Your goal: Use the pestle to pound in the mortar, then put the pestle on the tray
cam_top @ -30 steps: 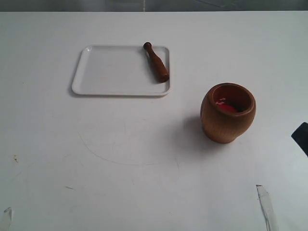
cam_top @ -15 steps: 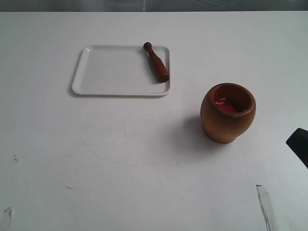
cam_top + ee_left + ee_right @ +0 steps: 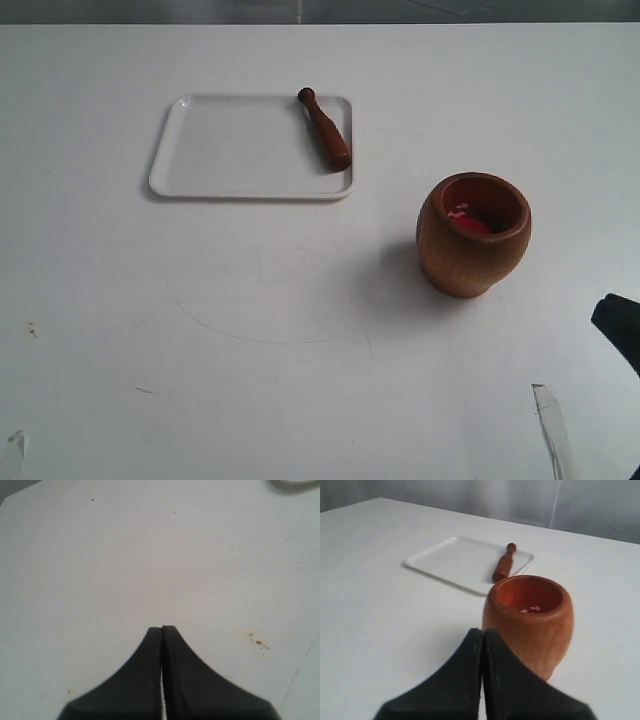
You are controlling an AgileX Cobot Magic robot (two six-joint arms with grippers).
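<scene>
a: where's the pestle (image 3: 324, 130)?
b: lying on the tray (image 3: 230, 150), toward the desk's far edge. the mortar (image 3: 472, 250) stands nearer the right edge, contents unclear.
a: grippers?
b: left gripper (image 3: 162, 629) and right gripper (image 3: 483, 632) both pressed together, empty, bodies cut off.

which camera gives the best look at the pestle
The exterior view: the whole pestle shows clearly, lying on the tray near its right edge. The right wrist view shows it farther off, beyond the mortar. The left wrist view misses it.
</scene>
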